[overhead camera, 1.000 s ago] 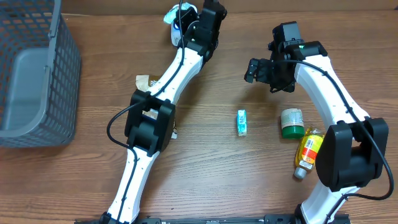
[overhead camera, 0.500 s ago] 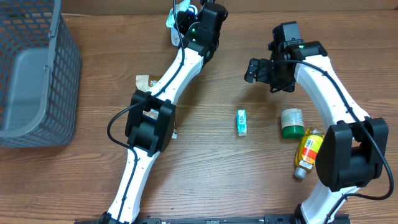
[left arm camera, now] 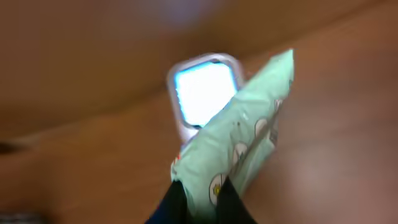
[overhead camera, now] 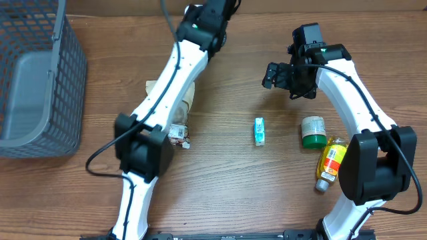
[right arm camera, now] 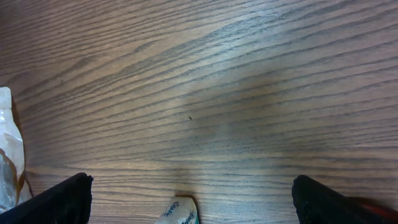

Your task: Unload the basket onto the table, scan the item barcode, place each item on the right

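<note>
Pinching a soft mint-green packet [left arm camera: 239, 143] by its bottom edge, the left gripper [left arm camera: 200, 200] has its two black fingers squeezed close together on it. The packet looks crinkly and has little round pictures on it. It sticks up and away from the fingers at a slant. Just past it is one scanner [left arm camera: 205, 93], a rounded square with a bright glowing window, though this view is blurry. The right gripper [right arm camera: 193, 198] is spread wide and holds nothing. It hangs over the brown table [overhead camera: 227, 180], which has long wood lines. One little box [overhead camera: 259, 131], green and white, lies on the table near this hand. Nearer the robot, by the right arm are one round jar [overhead camera: 313, 131] with a green lid and one yellow bottle [overhead camera: 330, 163] lying down. Far off past the left arm sits one grey basket [overhead camera: 40, 80] with walls full of small holes.
</note>
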Controlling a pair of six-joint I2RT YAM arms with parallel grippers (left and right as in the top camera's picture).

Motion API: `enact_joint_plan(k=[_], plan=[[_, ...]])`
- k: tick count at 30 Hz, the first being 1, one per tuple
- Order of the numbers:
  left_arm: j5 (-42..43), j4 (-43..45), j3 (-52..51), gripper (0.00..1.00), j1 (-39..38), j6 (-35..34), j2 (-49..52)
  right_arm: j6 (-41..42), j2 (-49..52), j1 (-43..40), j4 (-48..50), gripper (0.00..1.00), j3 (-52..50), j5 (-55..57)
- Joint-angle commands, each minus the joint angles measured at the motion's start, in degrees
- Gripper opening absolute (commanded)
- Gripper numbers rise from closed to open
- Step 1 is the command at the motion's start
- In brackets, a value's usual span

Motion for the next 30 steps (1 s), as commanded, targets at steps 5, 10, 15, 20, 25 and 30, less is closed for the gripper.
enact_joint_plan(k=[5, 10, 15, 20, 25, 30], plan=[[41.11, -8.74, 1.03, 0.08, -0.39, -19.3, 1.16, -0.28, -0.72, 0.09, 0.28, 1.0, 0.96, 0.57], [44.85, -10.23, 0.94, 0.04, -1.77, -21.2, 4.22, -0.28, -0.72, 0.09, 0.28, 1.0, 0.96, 0.57], [46.82, -11.08, 0.94, 0.05, -4.04, -21.14, 7.02, -0.28, -0.72, 0.09, 0.28, 1.0, 0.96, 0.57], [48.19, -11.76, 0.94, 0.05, -5.18, -21.16, 9.38, -0.28, -0.72, 0.09, 0.28, 1.0, 0.96, 0.57], [48.13, -12.35, 0.94, 0.04, -6.4, -21.14, 11.3, -0.28, -0.72, 0.09, 0.31, 1.0, 0.96, 0.57], [49.42, -13.35, 0.94, 0.05, -7.41, -21.11, 12.26, -0.28, -0.72, 0.09, 0.31, 1.0, 0.96, 0.57]])
